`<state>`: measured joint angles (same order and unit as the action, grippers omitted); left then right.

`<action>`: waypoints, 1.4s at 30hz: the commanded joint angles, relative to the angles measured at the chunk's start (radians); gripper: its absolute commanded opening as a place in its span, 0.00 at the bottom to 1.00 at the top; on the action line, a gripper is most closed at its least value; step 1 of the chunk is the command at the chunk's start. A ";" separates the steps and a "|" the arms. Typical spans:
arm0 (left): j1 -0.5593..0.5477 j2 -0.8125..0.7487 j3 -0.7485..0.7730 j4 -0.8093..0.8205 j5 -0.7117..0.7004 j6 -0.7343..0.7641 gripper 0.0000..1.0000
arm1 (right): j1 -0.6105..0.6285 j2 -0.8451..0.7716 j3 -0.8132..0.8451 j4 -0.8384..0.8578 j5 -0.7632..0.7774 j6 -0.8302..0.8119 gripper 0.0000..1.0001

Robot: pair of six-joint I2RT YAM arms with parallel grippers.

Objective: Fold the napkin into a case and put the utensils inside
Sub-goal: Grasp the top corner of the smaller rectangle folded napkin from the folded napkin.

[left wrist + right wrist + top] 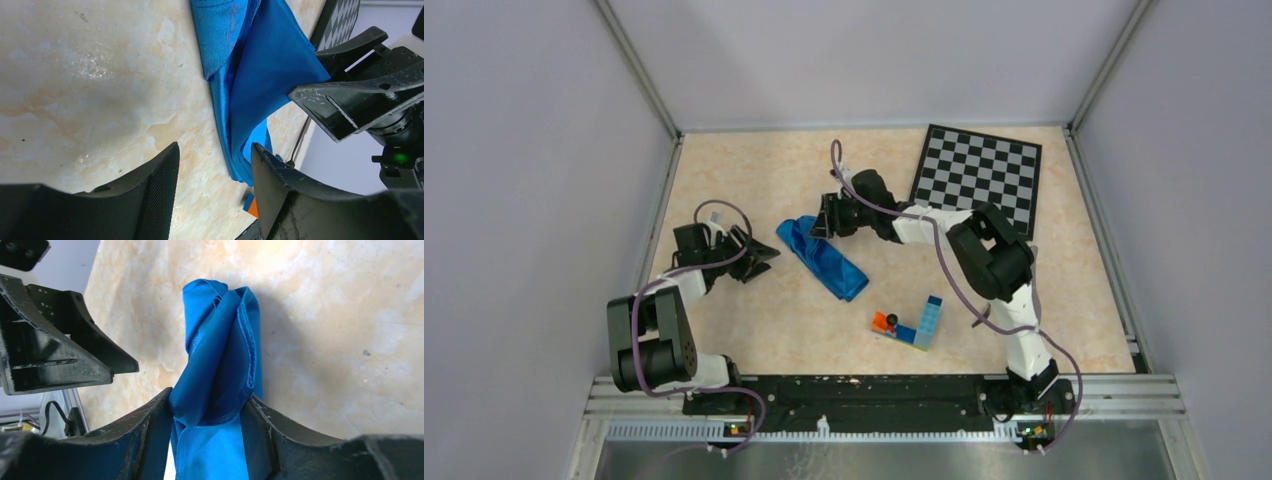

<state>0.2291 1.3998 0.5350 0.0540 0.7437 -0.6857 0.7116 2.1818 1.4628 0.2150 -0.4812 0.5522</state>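
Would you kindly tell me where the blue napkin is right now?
Top view: the napkin lies bunched mid-table, its far end between the fingers of the right gripper, with the left gripper just to its left.

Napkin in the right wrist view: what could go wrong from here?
The right end effector is closing on the napkin as a bunched wad, so lifting may drag the whole clump rather than unfold it. The left end effector stands open beside the cloth, so nothing anchors it.

We are looking at a beige marbled tabletop point(754, 330) carrying the napkin point(824, 258), lying bunched into a long roll near the middle, a chessboard point(979, 175) lying far right, and toy bricks point(914, 325) sitting nearer.
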 commanded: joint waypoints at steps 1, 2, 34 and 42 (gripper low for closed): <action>-0.017 -0.016 0.018 0.013 -0.019 0.021 0.59 | 0.008 -0.073 0.037 -0.020 0.032 -0.024 0.48; -0.025 -0.020 0.026 0.000 -0.037 0.030 0.59 | 0.008 -0.076 0.036 -0.020 0.030 -0.024 0.47; -0.507 0.331 0.601 -0.378 -0.938 0.240 0.32 | 0.009 -0.097 0.033 -0.032 0.020 0.009 0.00; -0.557 0.387 0.652 -0.437 -1.040 0.244 0.29 | 0.009 -0.093 0.036 -0.029 0.015 0.013 0.00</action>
<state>-0.3099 1.7653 1.1412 -0.3416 -0.2070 -0.4568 0.7116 2.1201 1.4605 0.1612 -0.4580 0.5617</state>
